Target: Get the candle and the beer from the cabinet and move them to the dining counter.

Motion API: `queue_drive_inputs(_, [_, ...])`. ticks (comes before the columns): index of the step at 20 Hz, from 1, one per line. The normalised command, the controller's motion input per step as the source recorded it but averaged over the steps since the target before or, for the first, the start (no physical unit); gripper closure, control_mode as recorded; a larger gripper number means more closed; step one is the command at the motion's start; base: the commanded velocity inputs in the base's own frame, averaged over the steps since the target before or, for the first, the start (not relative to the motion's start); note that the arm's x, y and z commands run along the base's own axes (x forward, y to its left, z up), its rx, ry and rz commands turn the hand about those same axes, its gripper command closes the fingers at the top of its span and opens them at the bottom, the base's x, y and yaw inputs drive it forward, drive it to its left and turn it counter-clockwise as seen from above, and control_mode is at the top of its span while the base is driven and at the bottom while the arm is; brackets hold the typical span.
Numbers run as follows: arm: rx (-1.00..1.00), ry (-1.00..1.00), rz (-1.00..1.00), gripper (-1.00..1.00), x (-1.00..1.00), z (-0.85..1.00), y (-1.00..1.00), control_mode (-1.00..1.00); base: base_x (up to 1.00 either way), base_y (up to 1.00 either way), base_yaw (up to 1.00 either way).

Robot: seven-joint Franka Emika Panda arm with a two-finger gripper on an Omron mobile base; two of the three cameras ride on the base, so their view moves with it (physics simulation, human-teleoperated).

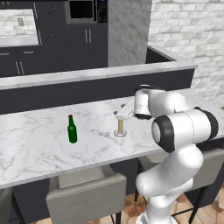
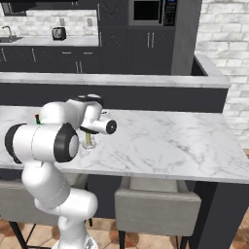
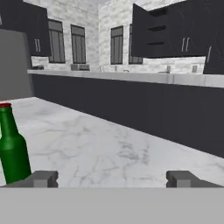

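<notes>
While spread wide over the candle (image 1: 120, 127), the hand (image 1: 120, 114) grips nothing, beer (image 1: 72, 129) nearby.

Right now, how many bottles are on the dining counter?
1. The beer, a green bottle with a red cap, stands upright on the dining counter, left of the candle in the left base view. The arm could hide another.
</notes>
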Motion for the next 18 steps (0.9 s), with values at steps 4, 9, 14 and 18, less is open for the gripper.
queue_drive_inputs(4, [-0.05, -0.01, -0.07, -1.0, -0.03, 0.78, 0.0, -1.0, 0.0, 0.0, 0.0])
queue_drive_inputs(9, [-0.09, 0.0, -0.1, -1.0, -0.12, 0.78, -0.01, -1.0, 0.0, 0.0, 0.0])
queue_drive_inputs(14, [-0.1, 0.04, -0.13, -1.0, -0.22, 0.78, -0.01, -1.0, 0.0, 0.0, 0.0])
queue_drive_inputs(18, [-0.08, 0.08, -0.16, -1.0, -0.4, 0.7, -0.07, -1.0, 0.0, 0.0, 0.0])
